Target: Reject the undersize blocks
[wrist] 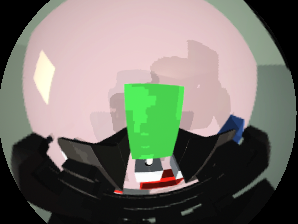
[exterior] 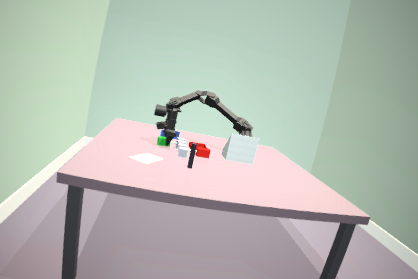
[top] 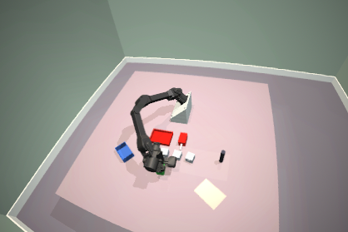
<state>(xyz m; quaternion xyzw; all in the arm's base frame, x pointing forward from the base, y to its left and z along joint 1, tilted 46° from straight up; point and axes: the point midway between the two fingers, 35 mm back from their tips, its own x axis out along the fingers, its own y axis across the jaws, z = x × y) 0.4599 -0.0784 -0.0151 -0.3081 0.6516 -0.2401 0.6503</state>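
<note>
The green GO gauge (top: 161, 172) (exterior: 162, 141) (wrist: 153, 112) is between the fingers of my gripper (top: 161, 168) (exterior: 169, 140) (wrist: 149, 125), which is shut on it low over the table. In the wrist view a small pale round end, perhaps the gauge's pin, shows below it against a steel block (wrist: 145, 175); whether it is in a bore cannot be told. Pale steel blocks (top: 177, 155) (top: 190, 157) (exterior: 183, 152) stand in a row, another block (top: 166, 152) partly behind the gripper. The red reject tray (top: 161, 143) lies behind the row and looks empty.
A red block-shaped piece (top: 182, 138) (exterior: 203, 153) with a pale pin is right of the tray. A blue tray (top: 124, 152) (wrist: 233, 125) is at the left. A black upright cylinder (top: 222, 156) (exterior: 192, 156) and a pale sheet (top: 210, 194) (exterior: 146, 158) (wrist: 44, 77) are on the right and front.
</note>
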